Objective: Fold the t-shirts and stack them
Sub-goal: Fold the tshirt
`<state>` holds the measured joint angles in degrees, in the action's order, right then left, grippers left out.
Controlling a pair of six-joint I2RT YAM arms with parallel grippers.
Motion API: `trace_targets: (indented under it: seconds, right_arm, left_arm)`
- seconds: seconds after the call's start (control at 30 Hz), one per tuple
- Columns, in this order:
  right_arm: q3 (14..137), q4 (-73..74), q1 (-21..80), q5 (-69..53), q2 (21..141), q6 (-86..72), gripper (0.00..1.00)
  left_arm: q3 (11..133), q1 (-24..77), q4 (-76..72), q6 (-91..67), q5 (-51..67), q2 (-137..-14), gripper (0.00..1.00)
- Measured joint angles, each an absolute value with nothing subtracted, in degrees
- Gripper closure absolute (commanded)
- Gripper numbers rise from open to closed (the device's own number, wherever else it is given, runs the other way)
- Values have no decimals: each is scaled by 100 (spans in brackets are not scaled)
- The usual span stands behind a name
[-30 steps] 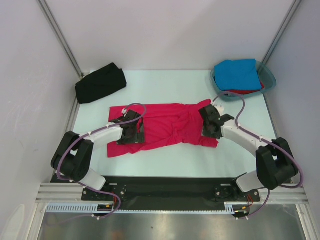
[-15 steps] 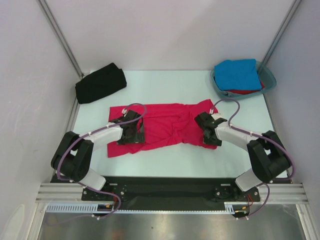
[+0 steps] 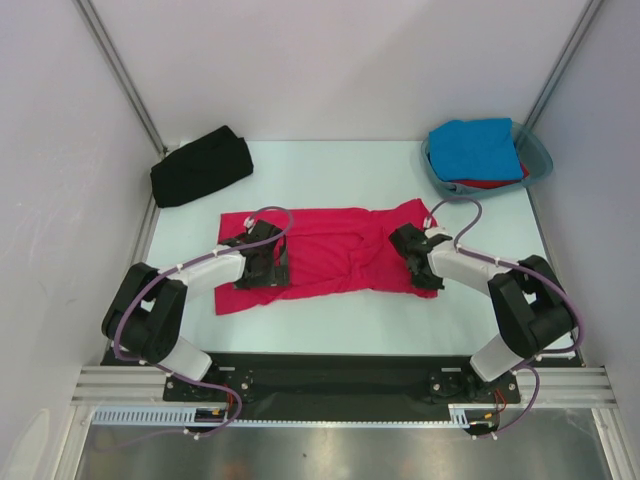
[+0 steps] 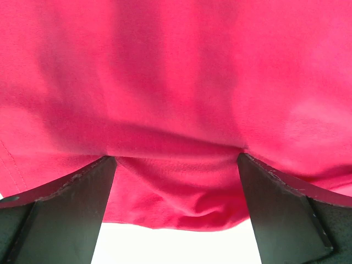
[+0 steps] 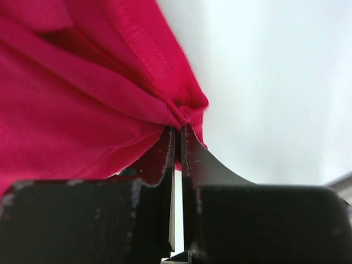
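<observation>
Noted at the middle of the counter (image 3: 330,170): crimson-pink t-shirt (image 3: 335,250), spread lengthwise from 9 o'clock to 3 o'clock, creased through the centre and bunched at the 3 o'clock end.

Left arm (image 3: 190,275): folded low from its base at 7 o'clock, elbow tucked back toward 8 o'clock, forearm nearly level and reaching toward 3 o'clock over the 9 o'clock end of the shirt. Left pincer (image 4: 176,165): spread to full width, fingers (image 4: 71,209) set down on the cloth, a shallow roll of fabric humped between them, nothing clamped. In the wrist view, bare counter just past the shirt's near edge.

Right arm (image 3: 480,270): bent low from its base at 5 o'clock, elbow out at 4 o'clock, forearm lying close to the counter and pointing toward 9 o'clock, wrist at the shirt's 3 o'clock end. Right pincer (image 5: 177,137): closed tight, tips together on a gathered fold of the shirt's stitched edge, cloth pinched at the very tips, pale counter beyond.

Elsewhere: black t-shirt (image 3: 200,168) at 10 o'clock, a folded bundle well apart from the crimson-pink one. Teal tub (image 3: 540,160) at 2 o'clock, holding the bright blue t-shirt (image 3: 480,148) on top, the red t-shirt (image 3: 492,184) showing beneath it at the tub's near side.
</observation>
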<state>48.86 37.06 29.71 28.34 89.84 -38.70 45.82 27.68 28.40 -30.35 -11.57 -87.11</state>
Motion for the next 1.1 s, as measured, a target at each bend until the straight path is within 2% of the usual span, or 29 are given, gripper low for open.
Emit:
trace_targets:
  seconds: [0.27, 0.33, 0.37, 0.4, 0.47, 0.5, 0.63, 0.8, 0.97, 1.1]
  right_arm:
    - [5450, 5043, 2954, 4001, 9334, -4517, 100]
    - [5616, 5221, 2982, 4200, 9513, -4646, 84]
    - [5688, 5319, 3011, 4289, 9609, -4742, 65]
    - [5725, 5387, 3035, 4353, 9662, -4810, 31]
    - [5765, 5583, 3105, 4554, 9703, -4904, 25]
    - [5782, 5723, 3144, 4639, 9695, -4965, 18]
    - [5859, 6066, 3301, 4845, 9454, -5094, 14]
    - [6069, 5970, 3470, 4740, 8438, -4877, 11]
    - [6093, 5148, 3575, 3889, 7424, -4281, 9]
    - [6055, 4539, 3684, 3306, 7360, -4012, 9]
  left_arm:
    - [4584, 2794, 2842, -3039, -1347, -8711, 0]
    - [4587, 2808, 2847, -3044, -1382, -8711, 0]
    - [4587, 2812, 2845, -3044, -1398, -8711, 0]
    - [4587, 2816, 2845, -3044, -1409, -8709, 0]
    - [4587, 2814, 2856, -3039, -1516, -8685, 0]
    - [4587, 2810, 2877, -3039, -1568, -8667, 0]
    - [4587, 2810, 3070, -3041, -1653, -8447, 0]
    - [4707, 2810, 3420, -3061, -1664, -7701, 0]
    - [4842, 2810, 3583, -3216, -1787, -6720, 0]
    - [4504, 2860, 3524, -3546, -1761, -6080, 0]
